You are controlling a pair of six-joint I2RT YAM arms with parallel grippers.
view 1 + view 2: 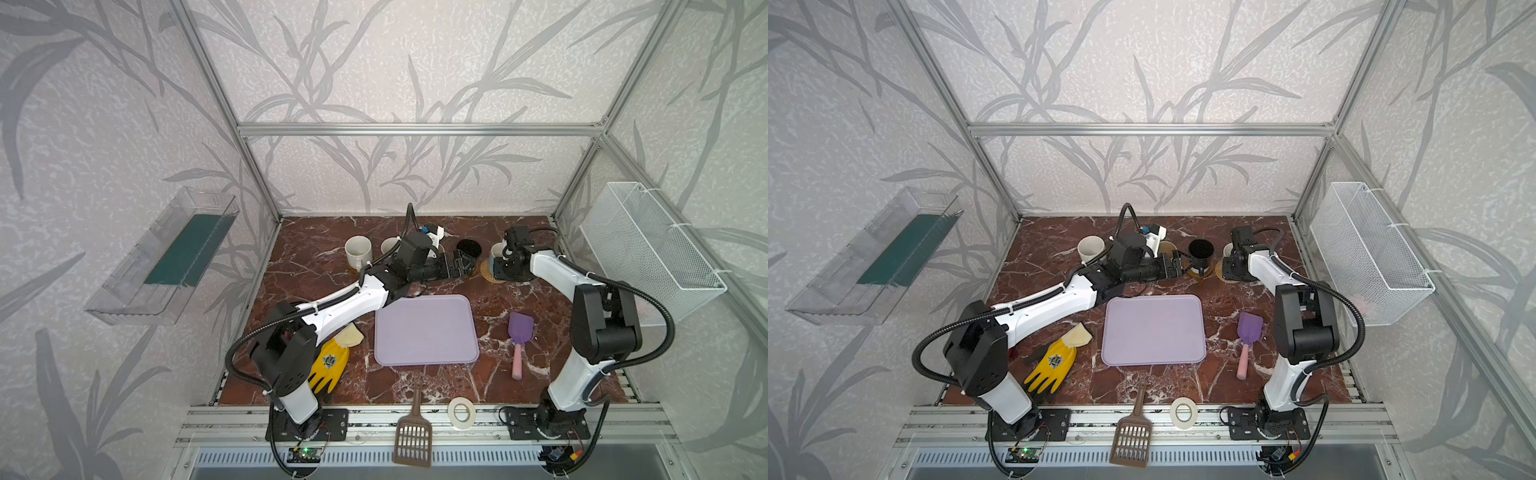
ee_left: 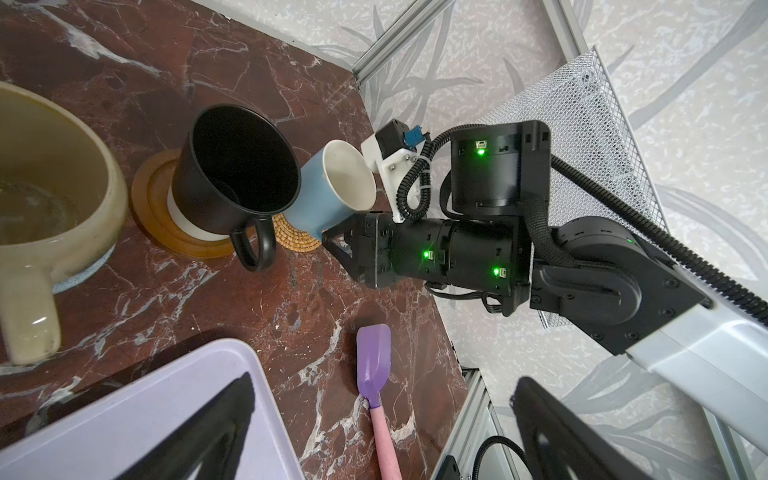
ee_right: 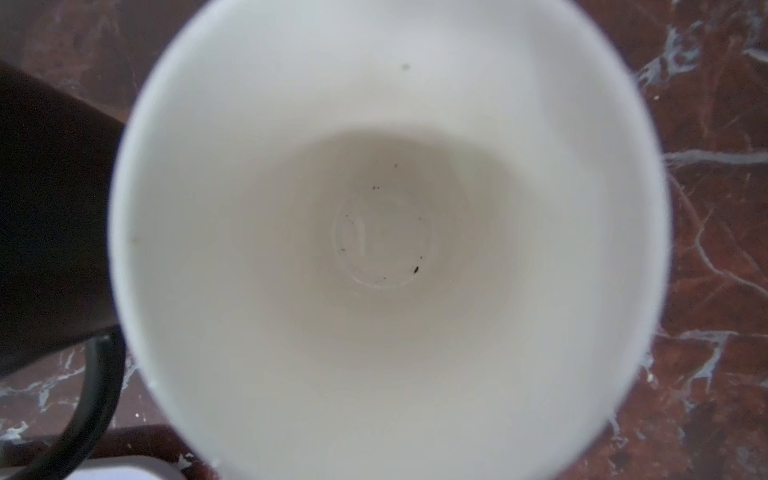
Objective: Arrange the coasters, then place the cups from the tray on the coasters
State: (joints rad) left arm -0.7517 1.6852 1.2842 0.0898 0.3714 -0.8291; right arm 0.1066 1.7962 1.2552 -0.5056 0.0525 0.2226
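Light blue cup (image 3: pixel 386 232) sits on the tan rattan coaster (image 2: pixel 296 240) near the counter's far right corner, likely the last placement; right gripper (image 2: pixel 338 249) is against it, grip unclear, left gripper (image 1: pixel 1177 266) gapes empty; next needs a clean release and retreat.

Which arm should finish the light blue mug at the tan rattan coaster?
Right. The right tool is at the light blue mug over the tan rattan coaster; the left tool hangs open beside the black mug.

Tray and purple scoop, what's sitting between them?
Nothing sits there. Between the lavender tray and the purple scoop, both top views show only bare red marble tabletop.
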